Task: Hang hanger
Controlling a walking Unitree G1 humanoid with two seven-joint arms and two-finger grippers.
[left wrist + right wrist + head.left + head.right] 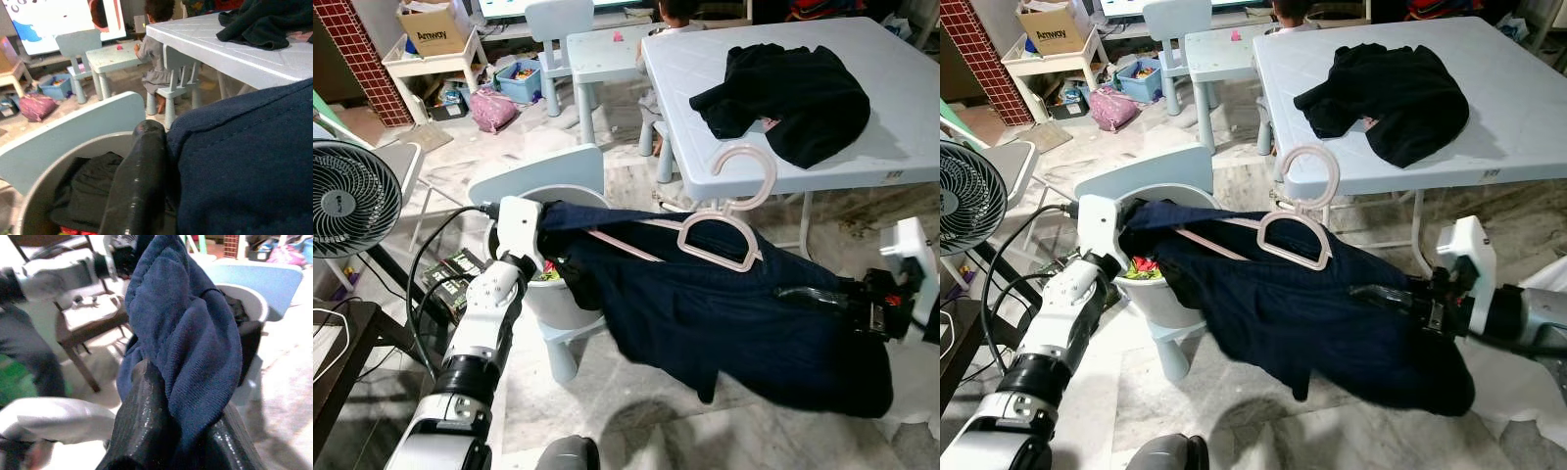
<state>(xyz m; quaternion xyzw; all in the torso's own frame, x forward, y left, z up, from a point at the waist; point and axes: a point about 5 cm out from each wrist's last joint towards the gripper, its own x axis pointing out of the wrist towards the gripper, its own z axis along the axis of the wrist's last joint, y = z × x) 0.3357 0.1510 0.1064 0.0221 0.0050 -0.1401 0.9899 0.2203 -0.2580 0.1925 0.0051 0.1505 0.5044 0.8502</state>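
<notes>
A navy blue garment [734, 323] hangs stretched between my two grippers above the floor. A pink plastic hanger [741, 264] lies on its upper edge with one arm tucked into the cloth, and its hook [745, 157] stands up in front of the table edge. My left gripper [551, 217] is shut on the garment's left end, just over the white basket [533, 299]. In the left wrist view one black finger [142, 181] lies against the cloth [244, 161]. My right gripper [785, 292] is shut on the garment's right side; bunched navy cloth [190, 333] sits between its fingers.
The white basket holds dark clothes and stands on a pale blue chair [533, 166]. A pale blue table [901, 127] carries a black garment [783, 93]. A fan [347, 196] stands at the left. A child sits at a small table [602, 44] behind. Marble floor lies below.
</notes>
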